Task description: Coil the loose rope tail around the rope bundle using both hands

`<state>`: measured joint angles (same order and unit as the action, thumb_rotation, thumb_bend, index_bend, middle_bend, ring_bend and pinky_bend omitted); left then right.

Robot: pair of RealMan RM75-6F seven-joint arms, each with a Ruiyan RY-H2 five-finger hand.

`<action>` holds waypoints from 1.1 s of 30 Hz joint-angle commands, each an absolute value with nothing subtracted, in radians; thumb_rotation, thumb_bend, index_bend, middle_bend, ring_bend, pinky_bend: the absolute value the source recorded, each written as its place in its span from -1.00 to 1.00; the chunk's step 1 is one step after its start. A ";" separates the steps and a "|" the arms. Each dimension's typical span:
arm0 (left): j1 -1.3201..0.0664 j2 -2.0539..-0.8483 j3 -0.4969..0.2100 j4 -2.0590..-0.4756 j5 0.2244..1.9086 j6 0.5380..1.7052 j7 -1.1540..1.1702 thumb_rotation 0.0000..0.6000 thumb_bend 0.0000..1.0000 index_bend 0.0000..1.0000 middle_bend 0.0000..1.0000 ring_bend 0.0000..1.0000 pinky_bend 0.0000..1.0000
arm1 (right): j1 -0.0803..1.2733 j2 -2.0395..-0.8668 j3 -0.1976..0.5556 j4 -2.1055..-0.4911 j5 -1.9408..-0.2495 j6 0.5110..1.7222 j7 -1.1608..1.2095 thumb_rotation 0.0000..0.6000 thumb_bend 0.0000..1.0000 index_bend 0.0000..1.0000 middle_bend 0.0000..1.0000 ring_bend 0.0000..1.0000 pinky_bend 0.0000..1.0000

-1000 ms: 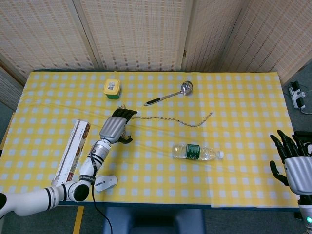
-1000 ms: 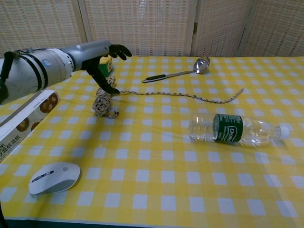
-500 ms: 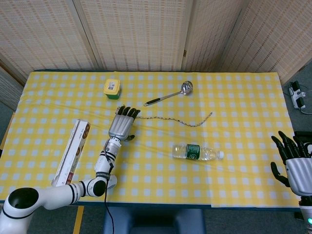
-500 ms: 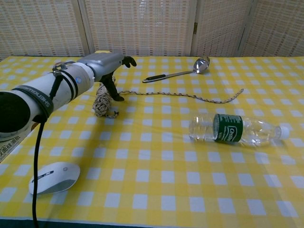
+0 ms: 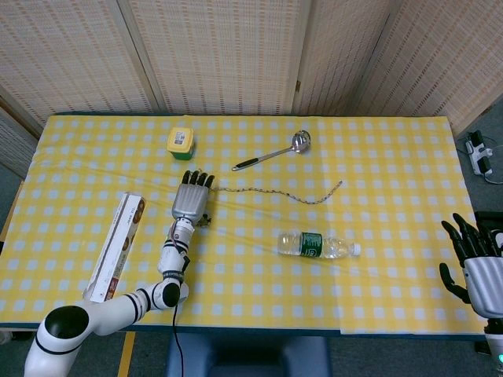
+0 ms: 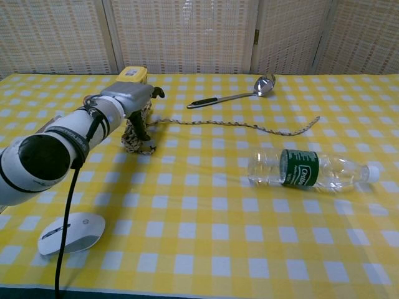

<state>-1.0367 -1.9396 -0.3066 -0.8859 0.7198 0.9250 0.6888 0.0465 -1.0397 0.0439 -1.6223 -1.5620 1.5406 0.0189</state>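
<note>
1. Two hands are needed for this task, but only the left hand (image 5: pixel 192 201) is at the work. It is over the small tan bundle of braided rope (image 6: pixel 133 132) on the yellow checked counter (image 6: pixel 206 205), with its dark fingers (image 6: pixel 144 122) coming down beside the bundle.
2. I judge that the step in hand is to take the bundle firmly. For doing this well, the left hand should close around the middle of the bundle, so that the loops do not slide apart, and leave free the side where the tail comes out.
3. The loose braided rope tail (image 5: pixel 279 194) runs out from the bundle, away from the left hand toward the right hand's side, and lies flat on the counter.
4. The right hand (image 5: pixel 471 259) is well apart, at the counter's edge, with fingers spread and holding nothing. It should come to the far end of the tail and bring it around the bundle.
5. The clear plastic bottle with a green label (image 6: pixel 305 169) lies just on the near side of the tail, so the right hand could knock it.
6. Hard to make out: the left hand covers the bundle from above, and I cannot tell if its fingers already press the rope or are only beside it.
</note>
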 commanded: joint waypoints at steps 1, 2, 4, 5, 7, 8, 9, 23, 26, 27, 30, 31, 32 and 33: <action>-1.029 -1.961 -0.292 -0.833 0.694 0.916 0.747 1.00 -0.57 -0.74 -0.73 -0.82 -0.78 | 0.047 -1.039 0.044 -1.624 -1.561 1.539 0.017 1.00 0.02 -1.00 -0.96 -0.81 -0.93; -1.026 -1.963 -0.296 -0.826 0.686 0.916 0.752 1.00 -0.57 -0.74 -0.73 -0.82 -0.79 | 0.047 -1.039 0.044 -1.624 -1.561 1.539 0.017 1.00 0.02 -1.00 -0.96 -0.81 -0.93; -1.019 -1.964 -0.307 -0.819 0.670 0.911 0.756 1.00 -0.57 -0.73 -0.73 -0.80 -0.83 | 0.048 -1.040 0.044 -1.624 -1.561 1.537 0.015 1.00 0.02 -1.00 -0.96 -0.81 -0.93; -1.014 -1.962 -0.315 -0.820 0.659 0.904 0.755 1.00 -0.57 -0.72 -0.73 -0.79 -0.83 | 0.048 -1.041 0.045 -1.624 -1.562 1.536 0.014 1.00 0.02 -1.00 -0.96 -0.81 -0.93; -1.006 -1.956 -0.327 -0.824 0.643 0.892 0.751 1.00 -0.56 -0.67 -0.72 -0.73 -0.78 | 0.050 -1.043 0.046 -1.622 -1.565 1.537 0.009 1.00 0.02 -1.00 -0.96 -0.81 -0.93; -1.003 -1.954 -0.331 -0.826 0.636 0.887 0.751 1.00 -0.56 -0.65 -0.69 -0.69 -0.74 | 0.050 -1.045 0.046 -1.621 -1.566 1.538 0.007 1.00 0.02 -1.00 -0.96 -0.81 -0.93; -1.001 -1.952 -0.335 -0.828 0.629 0.884 0.753 1.00 -0.56 -0.62 -0.66 -0.64 -0.69 | 0.050 -1.046 0.046 -1.620 -1.567 1.538 0.007 1.00 0.02 -1.00 -0.96 -0.81 -0.93; -0.959 -1.924 -0.350 -0.863 0.673 0.881 0.656 1.00 -0.50 -0.28 -0.27 -0.27 -0.25 | 0.044 -1.046 0.045 -1.620 -1.568 1.544 0.010 1.00 0.02 -1.00 -0.96 -0.81 -0.93; -0.944 -1.901 -0.336 -0.891 0.707 0.863 0.620 1.00 -0.47 -0.20 -0.18 -0.19 -0.22 | 0.043 -1.046 0.044 -1.620 -1.570 1.546 0.011 1.00 0.02 -1.00 -0.96 -0.81 -0.93; -0.938 -1.891 -0.329 -0.904 0.722 0.857 0.606 1.00 -0.45 -0.16 -0.16 -0.17 -0.22 | 0.043 -1.047 0.045 -1.620 -1.570 1.546 0.012 1.00 0.02 -1.00 -0.96 -0.81 -0.93; -0.915 -1.851 -0.299 -0.958 0.792 0.843 0.547 1.00 -0.45 -0.11 -0.14 -0.15 -0.21 | 0.043 -1.048 0.044 -1.618 -1.572 1.547 0.014 1.00 0.02 -1.00 -0.96 -0.81 -0.93; -0.904 -1.834 -0.287 -0.983 0.826 0.844 0.519 1.00 -0.45 -0.11 -0.14 -0.15 -0.21 | 0.043 -1.047 0.044 -1.618 -1.572 1.546 0.015 1.00 0.02 -1.00 -0.96 -0.81 -0.93; -0.896 -1.820 -0.277 -1.004 0.853 0.845 0.496 1.00 -0.45 -0.11 -0.14 -0.15 -0.20 | 0.043 -1.047 0.044 -1.618 -1.571 1.546 0.016 1.00 0.02 -1.00 -0.96 -0.81 -0.93; -0.887 -1.807 -0.267 -1.023 0.880 0.846 0.473 1.00 -0.45 -0.11 -0.14 -0.15 -0.20 | 0.043 -1.047 0.044 -1.618 -1.571 1.545 0.017 1.00 0.02 -1.00 -0.96 -0.81 -0.93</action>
<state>-0.9132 -1.8454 -0.2970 -0.9723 0.8187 0.8507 0.5286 0.0432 -1.0472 0.0444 -1.6180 -1.5715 1.5453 0.0168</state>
